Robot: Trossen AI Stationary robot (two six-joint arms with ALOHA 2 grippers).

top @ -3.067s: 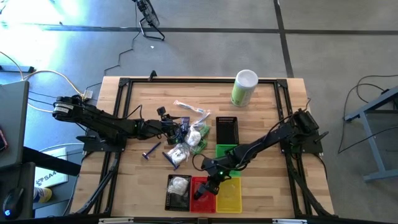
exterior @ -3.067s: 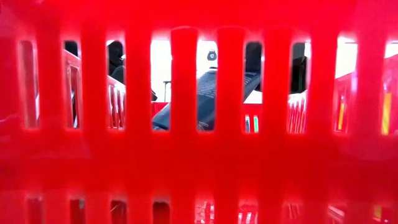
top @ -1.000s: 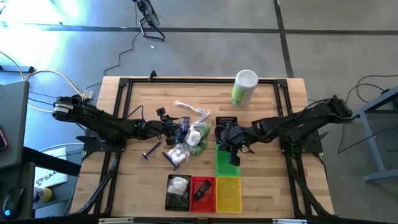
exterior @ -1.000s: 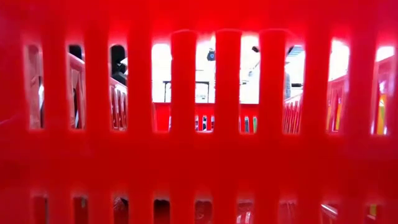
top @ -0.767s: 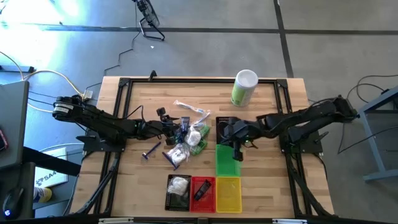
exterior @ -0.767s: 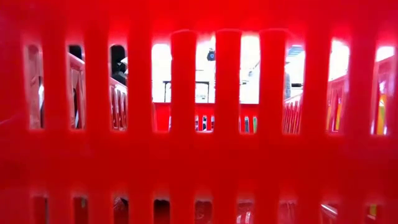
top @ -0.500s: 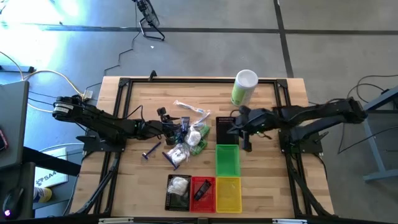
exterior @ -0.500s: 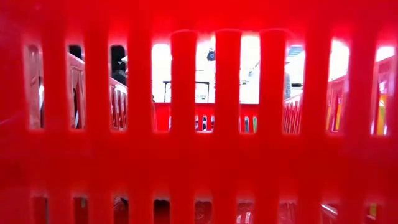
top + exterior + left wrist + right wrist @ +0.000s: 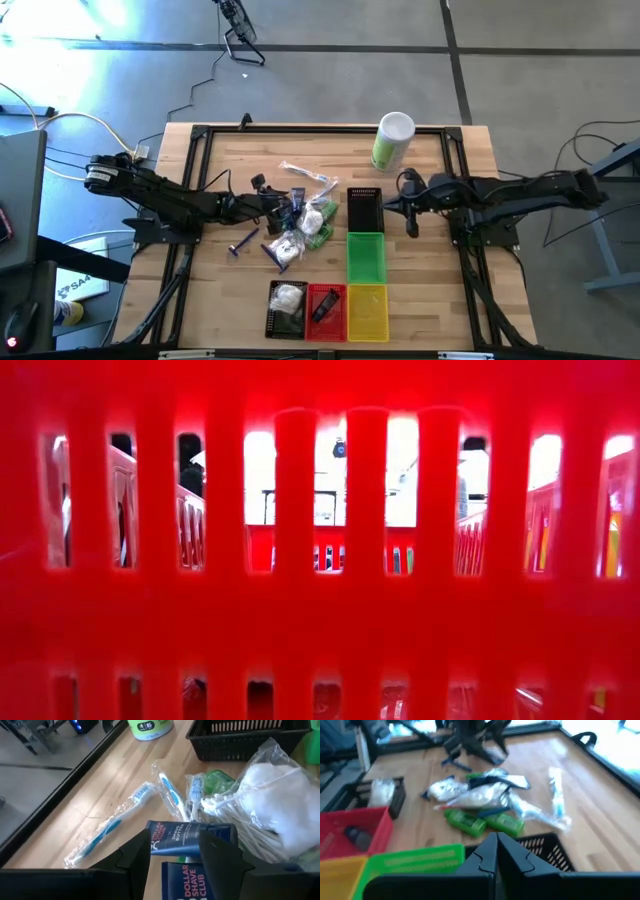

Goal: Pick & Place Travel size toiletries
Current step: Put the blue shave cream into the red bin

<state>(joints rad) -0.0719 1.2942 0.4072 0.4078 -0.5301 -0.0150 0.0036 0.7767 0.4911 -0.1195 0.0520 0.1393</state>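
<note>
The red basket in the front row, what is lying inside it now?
Inside the red basket lies one small dark item; the right wrist view shows it as a dark rounded thing. Its label cannot be read, and the basket's wall hides part of the floor.

- dark blue tube (image 9: 192, 838), upper one: white print "DOLLAR SHAVE", second line "SHAVE BUTTER", partly cut off
- second dark blue tube (image 9: 186, 879) just below it: "DOLLAR SHAVE CLUB"
- green-and-white canister (image 9: 149, 727): round badge reading "85", other print too small

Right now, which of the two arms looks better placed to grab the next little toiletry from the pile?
The left. Its gripper is open over a dark blue tube in the pile, while the right gripper is shut, beyond the black basket.
</note>
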